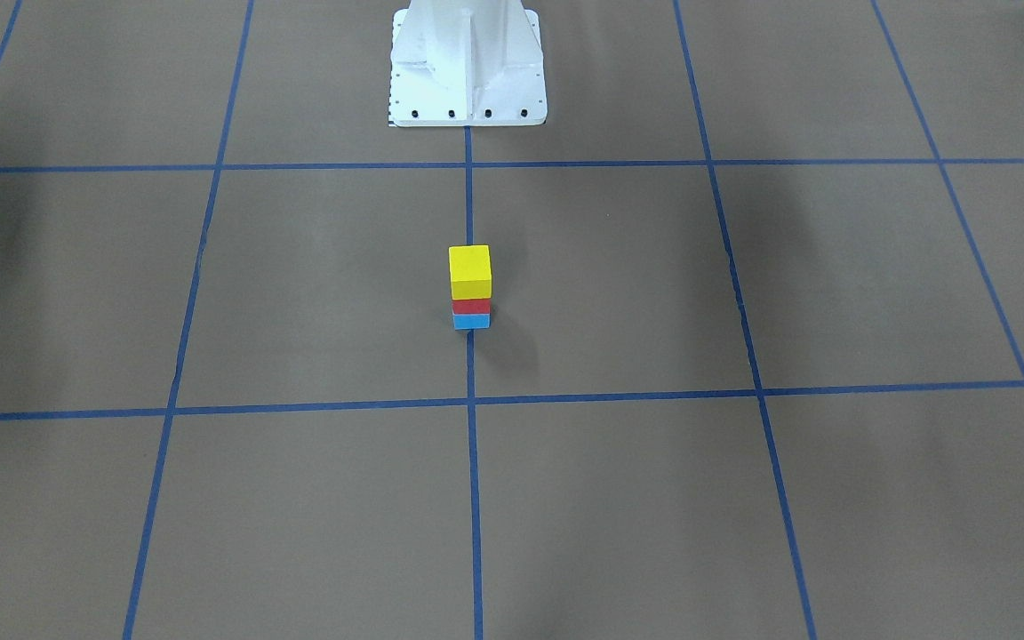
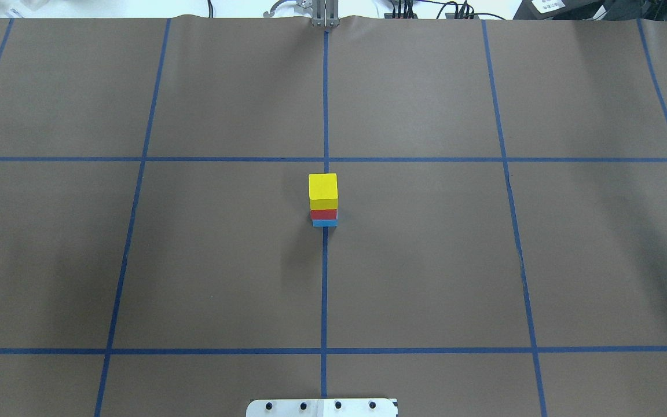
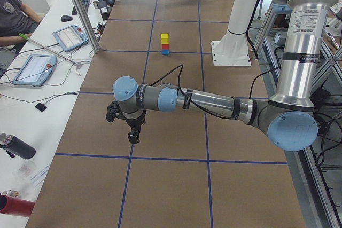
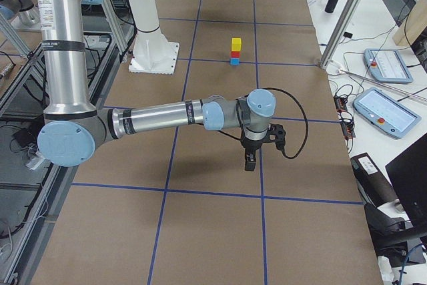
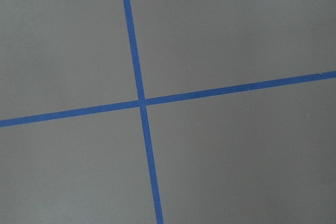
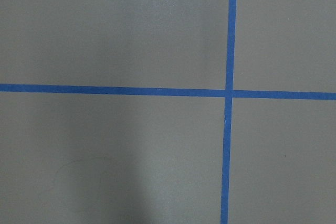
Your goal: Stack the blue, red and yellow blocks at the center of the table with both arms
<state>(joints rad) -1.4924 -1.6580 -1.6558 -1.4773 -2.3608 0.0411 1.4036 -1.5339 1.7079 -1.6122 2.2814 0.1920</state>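
Note:
A yellow block [image 1: 469,271] sits on a red block [image 1: 471,306], which sits on a blue block [image 1: 471,321]. The stack stands upright at the table's centre, on the middle tape line. It also shows in the overhead view [image 2: 323,191], the left view [image 3: 165,38] and the right view [image 4: 235,45]. My left gripper [image 3: 132,137] hangs above the table far from the stack, near the table's left end. My right gripper [image 4: 249,162] hangs above the table near its right end. Both show only in side views, so I cannot tell if they are open or shut.
The white robot base [image 1: 468,62] stands at the table's robot side. Blue tape lines [image 2: 325,278] cross the brown table cover. Tablets [image 4: 385,65] and bottles [image 3: 16,147] lie on side benches. A person [image 3: 10,14] sits at the left bench.

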